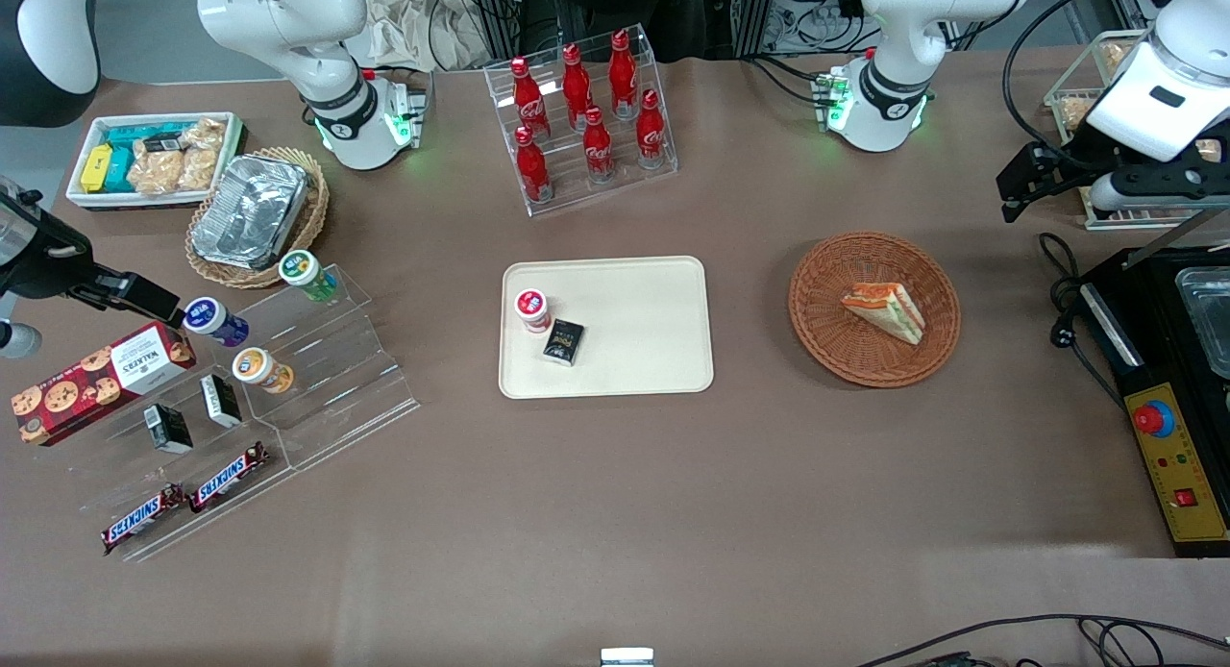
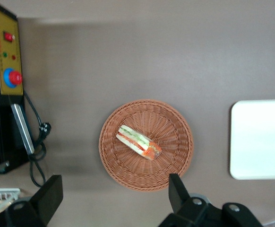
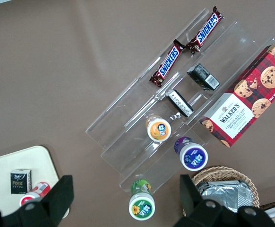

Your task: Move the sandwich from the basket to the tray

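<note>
The sandwich [image 1: 886, 310] [image 2: 139, 142], a white-bread wedge with orange and green layers, lies in the round reddish-brown wicker basket [image 1: 817, 263] [image 2: 123, 175]. The cream tray [image 1: 644, 292] [image 2: 260, 139] lies flat at the table's middle, beside the basket toward the parked arm's end. My gripper [image 1: 1020, 182] [image 2: 113, 194] hangs high over the table, off the basket's rim toward the working arm's end and farther from the front camera. Its fingers are open wide, with nothing between them.
On the tray stand a red-lidded jar [image 1: 531, 310] and a small black box [image 1: 563, 342]. A black machine with a yellow control panel [image 1: 1177, 456] [image 2: 7, 61] and its cable [image 1: 1062, 292] lie beside the basket. A rack of red bottles [image 1: 586, 119] stands farther back.
</note>
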